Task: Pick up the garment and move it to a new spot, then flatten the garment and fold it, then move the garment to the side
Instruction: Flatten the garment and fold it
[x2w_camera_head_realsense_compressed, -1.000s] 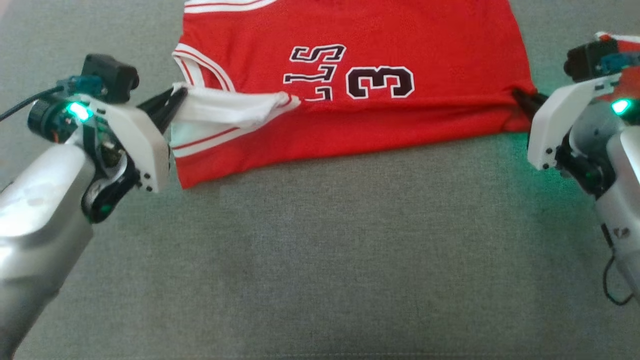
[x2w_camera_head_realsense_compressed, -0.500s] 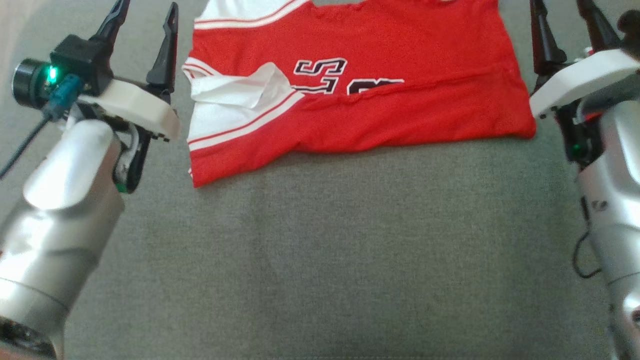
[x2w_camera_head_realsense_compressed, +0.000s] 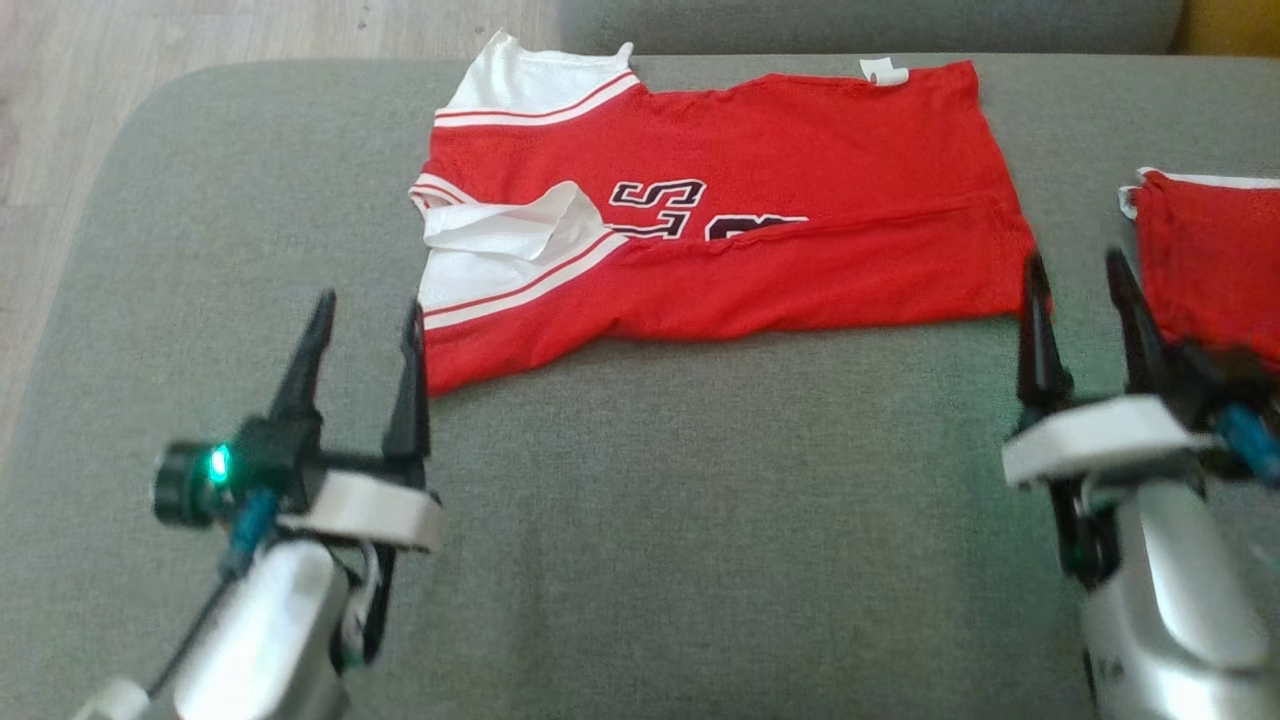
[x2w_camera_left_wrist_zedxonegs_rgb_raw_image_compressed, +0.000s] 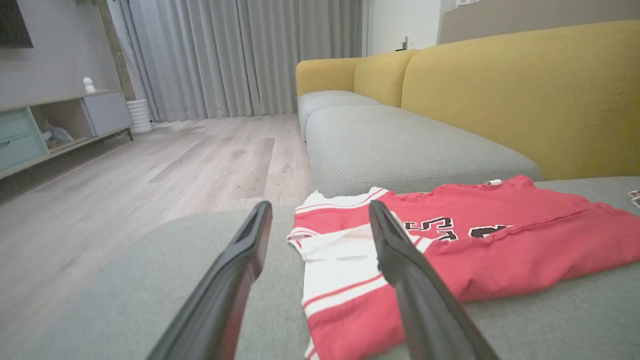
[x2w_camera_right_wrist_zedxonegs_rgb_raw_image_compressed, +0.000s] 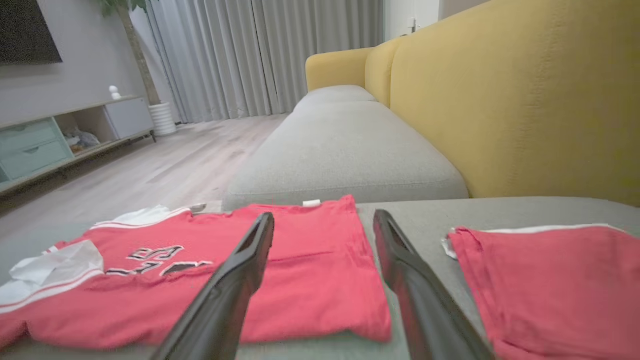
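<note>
The garment is a red jersey with white trim and black lettering. It lies on the grey cushion with its near edge folded over the lettering. It also shows in the left wrist view and the right wrist view. My left gripper stands open just off the garment's near left corner, nothing between its fingers. My right gripper is open beside the garment's near right corner, also holding nothing.
A second red piece of cloth lies at the right, close to my right gripper. The cushion's left edge drops to a wooden floor. A yellow sofa back rises behind.
Both grippers have let go of the garment, opened and drawn back toward me. The near half of the garment now lies folded over the lettering. The camera view has shifted.
</note>
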